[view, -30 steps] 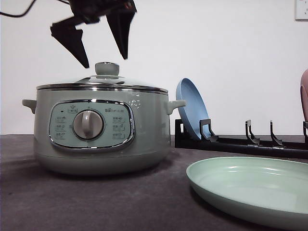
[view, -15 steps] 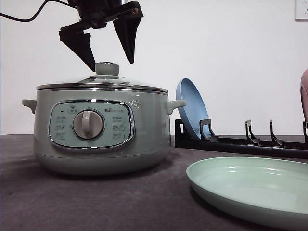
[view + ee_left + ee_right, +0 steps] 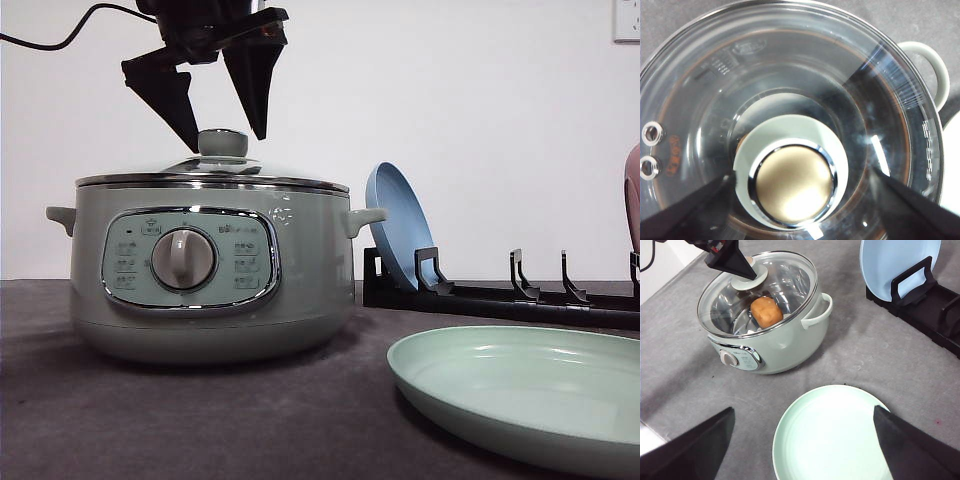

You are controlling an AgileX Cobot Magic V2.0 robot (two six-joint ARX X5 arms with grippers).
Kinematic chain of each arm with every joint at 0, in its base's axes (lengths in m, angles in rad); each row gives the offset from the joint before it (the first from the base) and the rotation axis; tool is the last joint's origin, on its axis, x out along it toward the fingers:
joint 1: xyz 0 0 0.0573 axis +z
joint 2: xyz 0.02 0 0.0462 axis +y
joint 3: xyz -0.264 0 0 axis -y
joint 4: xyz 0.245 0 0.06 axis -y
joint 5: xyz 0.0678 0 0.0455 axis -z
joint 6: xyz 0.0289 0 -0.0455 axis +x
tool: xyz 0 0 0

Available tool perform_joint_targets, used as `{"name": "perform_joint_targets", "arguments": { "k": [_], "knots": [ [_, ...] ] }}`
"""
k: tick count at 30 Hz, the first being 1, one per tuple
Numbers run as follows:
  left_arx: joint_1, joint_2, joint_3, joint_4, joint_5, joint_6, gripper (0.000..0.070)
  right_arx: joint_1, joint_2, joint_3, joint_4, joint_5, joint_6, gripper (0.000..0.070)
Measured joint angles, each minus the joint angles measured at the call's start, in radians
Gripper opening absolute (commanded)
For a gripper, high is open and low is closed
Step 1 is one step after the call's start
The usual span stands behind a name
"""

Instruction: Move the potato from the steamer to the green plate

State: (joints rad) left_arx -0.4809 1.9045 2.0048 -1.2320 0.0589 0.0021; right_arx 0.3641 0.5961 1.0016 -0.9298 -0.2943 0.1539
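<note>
Since a moment ago the left pincer point(image 3: 222, 135) has dropped lower, jaws wide astride the lid knob point(image 3: 222, 142), seemingly not touching. Potato point(image 3: 766, 311) sits inside the lidded steamer point(image 3: 210, 270); right pincer point(image 3: 800, 440) gapes above the green plate point(image 3: 832, 435).

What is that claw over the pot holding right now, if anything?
Nothing. The left gripper is open, its fingers either side of the lid knob on the steamer without closing on it. The right gripper hangs open above the green plate.
</note>
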Motion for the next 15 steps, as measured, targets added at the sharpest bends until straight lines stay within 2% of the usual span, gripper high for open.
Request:
{"name": "perform_joint_targets", "arguments": {
  "k": [4, 7, 10, 12, 15],
  "knots": [
    [0.0, 0.0, 0.0, 0.002, 0.0, 0.0, 0.0415, 0.0, 0.0, 0.0, 0.0, 0.0, 0.0, 0.056],
    [0.0, 0.0, 0.0, 0.002, -0.001, 0.0, 0.0316, 0.0, 0.0, 0.0, 0.0, 0.0, 0.0, 0.056],
    [0.003, 0.0, 0.0, 0.002, -0.008, 0.0, 0.0255, 0.0, 0.0, 0.0, 0.0, 0.0, 0.0, 0.056],
    [0.005, 0.0, 0.0, 0.001, -0.008, 0.001, 0.0189, 0.0, 0.0, 0.0, 0.0, 0.0, 0.0, 0.056],
    [0.005, 0.0, 0.002, 0.001, -0.008, 0.009, 0.0009, 0.0, 0.0, 0.0, 0.0, 0.0, 0.0, 0.056]
  ]
}}
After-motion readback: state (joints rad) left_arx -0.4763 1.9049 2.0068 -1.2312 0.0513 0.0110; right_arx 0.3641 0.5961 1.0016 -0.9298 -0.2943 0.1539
